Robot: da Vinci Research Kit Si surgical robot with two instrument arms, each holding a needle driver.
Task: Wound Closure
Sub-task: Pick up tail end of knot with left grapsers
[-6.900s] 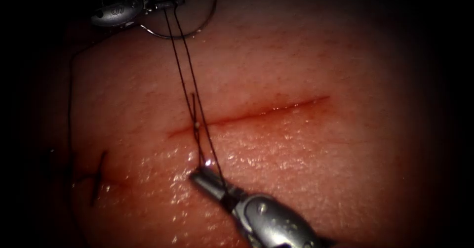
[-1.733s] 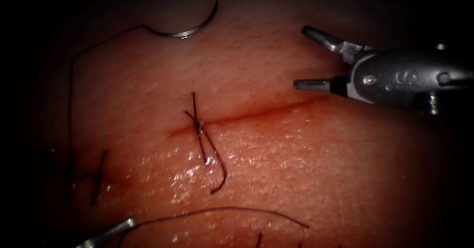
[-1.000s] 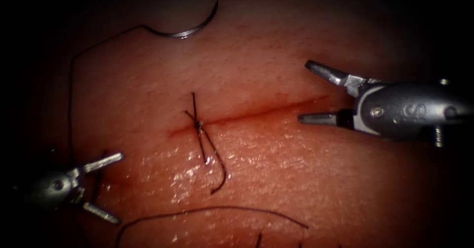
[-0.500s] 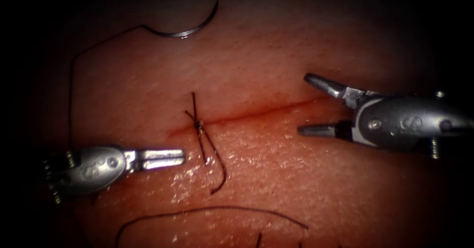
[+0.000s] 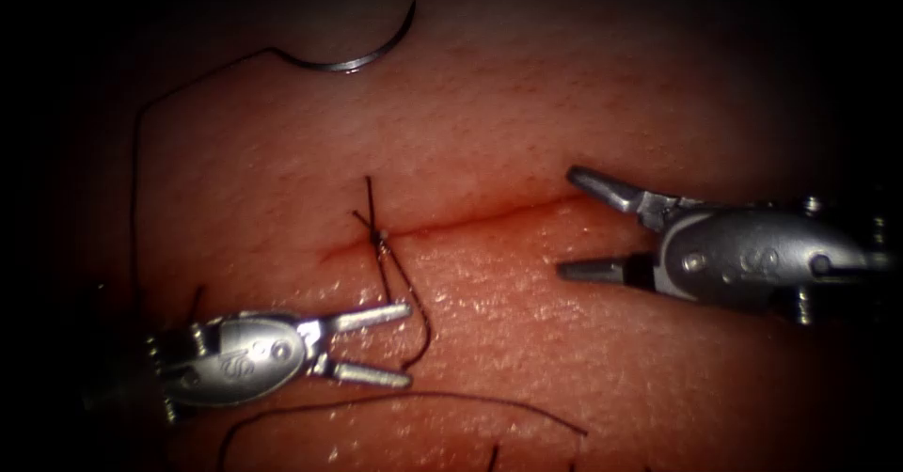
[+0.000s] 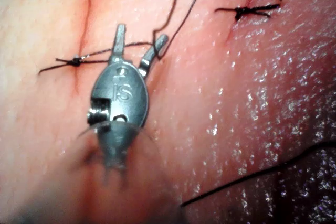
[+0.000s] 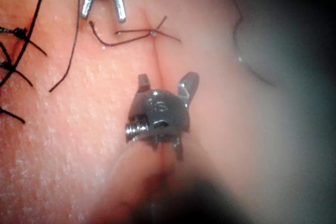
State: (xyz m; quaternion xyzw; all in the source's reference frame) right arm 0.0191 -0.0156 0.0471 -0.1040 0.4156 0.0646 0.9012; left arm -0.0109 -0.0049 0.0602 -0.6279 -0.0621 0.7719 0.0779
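The left hand [image 5: 390, 345] lies low on the left of the endoscope view, its two jaws spread and pointing rightward, pinching nothing. The curled tail [image 5: 420, 326] of the tied stitch passes just past the jaw tips, close enough that contact cannot be ruled out; the left wrist view shows the same hand [image 6: 137, 43] with its jaws on either side of a dark strand, not closed on it. From there the tail runs up to the knot [image 5: 376, 237], which sits on the cut [image 5: 489, 213] near its left end, with short thread ends standing above it. The right hand [image 5: 574, 223] comes in from the right, jaws likewise spread and empty, one tip above the cut line and one below it, at the cut's right end and well apart from the knot; the right wrist view [image 7: 165, 85] confirms spread jaws over bare tissue [image 5: 527, 105]. The left hand is judged clearly the nearer to the tail. The needle [image 5: 362, 54] lies free on the tissue, far above and left of the cut, held by neither hand and not in the tissue, its curve opening upward; its thread [image 5: 136, 180] trails down the left side. A loose strand [image 5: 414, 399] lies below the left hand.
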